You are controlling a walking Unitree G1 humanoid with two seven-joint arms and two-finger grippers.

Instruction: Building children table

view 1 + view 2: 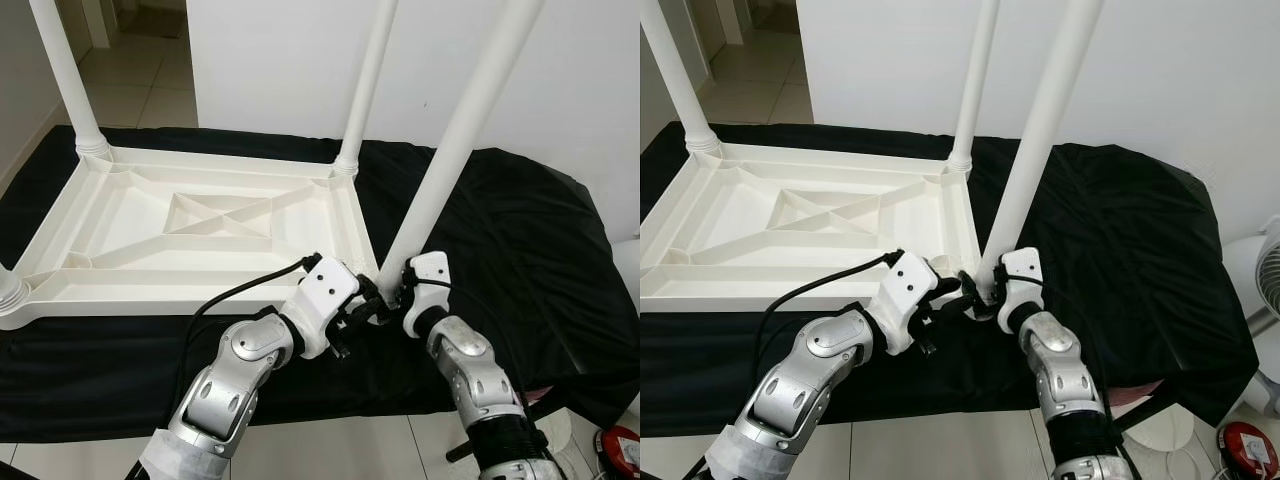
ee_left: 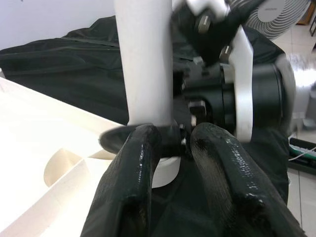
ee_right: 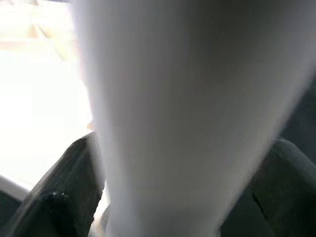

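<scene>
At the near right corner of the upturned white plastic tabletop, right gripper clenches the white tapered leg, left gripper nearly closed beside its base, grip unclear; leg leans, so it could jam w/ 1 crooked push.

One white tabletop, upside down. Four white legs in view: far left leg, far right leg, near right leg, and the base of a near left leg. One black cloth. Two grippers: left gripper, right gripper. One fan.
</scene>
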